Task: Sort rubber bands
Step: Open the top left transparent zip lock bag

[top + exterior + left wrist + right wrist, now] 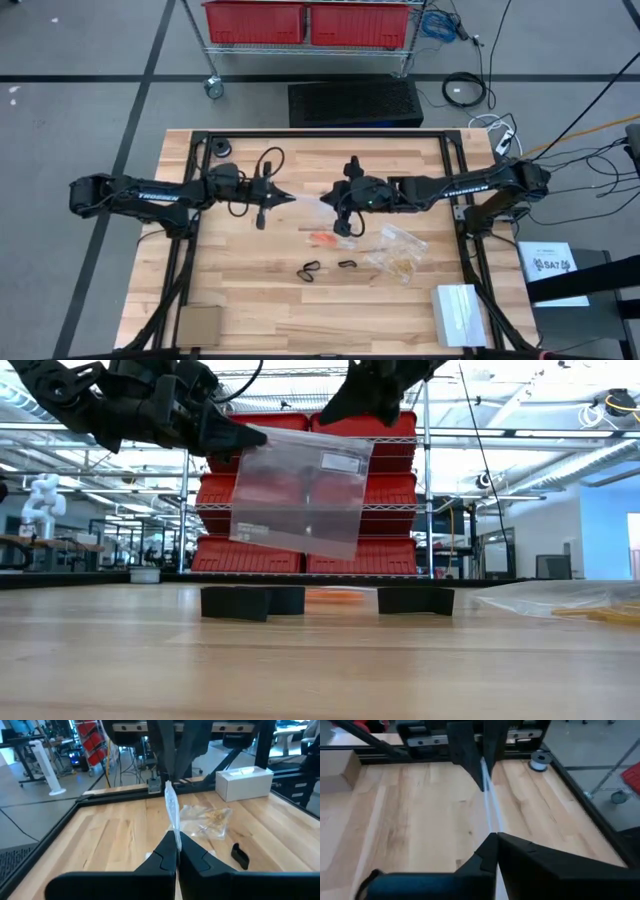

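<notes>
A clear plastic bag (300, 495) hangs in the air over the middle of the table, between my two grippers. My left gripper (291, 198) is shut on the bag's upper left corner and my right gripper (326, 202) on nothing, just above the bag's top edge. Under and in front of them on the wood lie an orange-red rubber band (322, 240) and three black rubber bands (308, 270) (347, 264). Pale tan rubber bands sit inside a second clear bag (397, 252) that lies flat on the table to the right. My left gripper pinches the bag's top edge at its left corner (173, 836) between its two fingers, coming in nearly level from the table's left. The bag hangs below, clear of the table. My right gripper is shut above the top edge and does not hold the bag, slanting down from the table's right. The top edge runs straight from the left gripper to the free corner.
A white box (458, 313) stands at the near right, a cardboard piece (200, 322) at the near left. A black roll (221, 149) and a black cable (268, 160) lie at the far left. A black frame (450, 150) rims the table.
</notes>
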`<action>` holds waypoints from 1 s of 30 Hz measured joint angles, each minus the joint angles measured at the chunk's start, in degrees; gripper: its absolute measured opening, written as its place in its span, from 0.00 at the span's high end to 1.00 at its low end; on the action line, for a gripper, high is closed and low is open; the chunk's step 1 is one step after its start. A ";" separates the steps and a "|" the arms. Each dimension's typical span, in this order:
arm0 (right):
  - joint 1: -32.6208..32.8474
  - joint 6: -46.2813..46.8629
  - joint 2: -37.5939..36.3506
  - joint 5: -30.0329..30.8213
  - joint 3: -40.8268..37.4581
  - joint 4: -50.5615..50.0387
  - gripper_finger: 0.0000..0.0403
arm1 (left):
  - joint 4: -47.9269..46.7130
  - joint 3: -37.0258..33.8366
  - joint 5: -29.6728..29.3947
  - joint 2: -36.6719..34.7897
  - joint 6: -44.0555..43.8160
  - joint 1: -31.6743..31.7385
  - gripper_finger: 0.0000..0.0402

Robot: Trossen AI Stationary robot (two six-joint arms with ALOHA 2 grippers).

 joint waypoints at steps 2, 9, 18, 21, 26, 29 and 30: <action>-0.54 0.60 0.00 -0.12 0.00 -0.49 1.00 | 0.00 0.00 0.00 0.00 -0.01 0.00 0.99; -2.53 1.17 0.89 -1.74 0.00 -1.76 1.00 | -0.40 0.00 -0.02 0.00 -0.07 -0.02 1.00; -2.81 2.02 4.14 -4.41 2.39 -3.81 1.00 | -0.80 0.00 -0.13 0.00 -0.10 -0.01 1.00; -2.43 1.38 4.53 -3.99 6.26 -6.54 1.00 | -1.16 0.00 -0.17 0.00 -0.12 0.00 1.00; -2.33 0.35 4.57 -4.07 10.66 -9.68 1.00 | -1.30 0.00 -0.17 0.00 -0.12 0.00 1.00; -2.41 0.35 5.85 -4.05 10.69 -10.49 1.00 | -1.33 0.00 -0.17 0.00 -0.12 0.00 1.00; -2.44 0.35 6.82 -4.18 10.69 -10.76 1.00 | -1.36 0.00 -0.17 0.00 -0.12 0.00 1.00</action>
